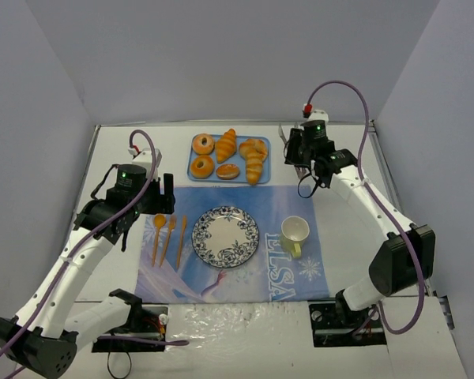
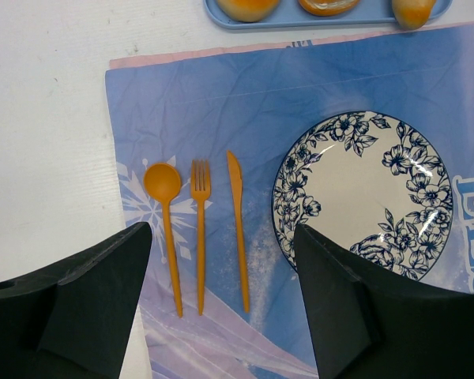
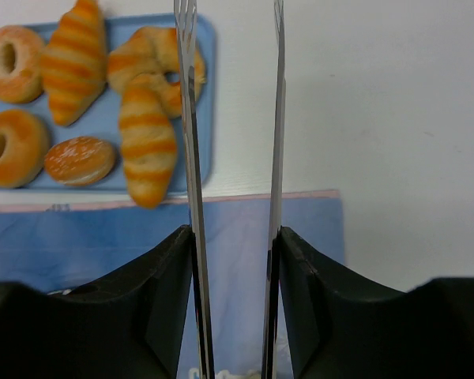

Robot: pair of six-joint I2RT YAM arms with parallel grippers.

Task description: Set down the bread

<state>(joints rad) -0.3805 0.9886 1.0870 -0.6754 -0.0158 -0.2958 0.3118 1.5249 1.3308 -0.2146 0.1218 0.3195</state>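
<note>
White desk [image 1: 166, 134] carries blue ELSA mat [image 1: 261, 205], centre of top view. Blue tray [image 3: 207, 118] just past mat's upper edge, upper centre of frame; bread [image 1: 226, 145] all on it: croissants, ring donuts, bun. Patterned plate [image 1: 199, 237] mid-mat. Left pincer [image 2: 221, 230] spread wide over orange cutlery [image 2: 200, 237], left of plate. Right pincer [image 3: 233, 233] clamped on metal tongs [image 3: 191, 118], right of tray. Pale yellow cup [image 1: 295, 233] right of plate.

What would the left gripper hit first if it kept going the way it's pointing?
Probably the orange fork or knife lying on the blue placemat, though depth is hard to judge.
</note>
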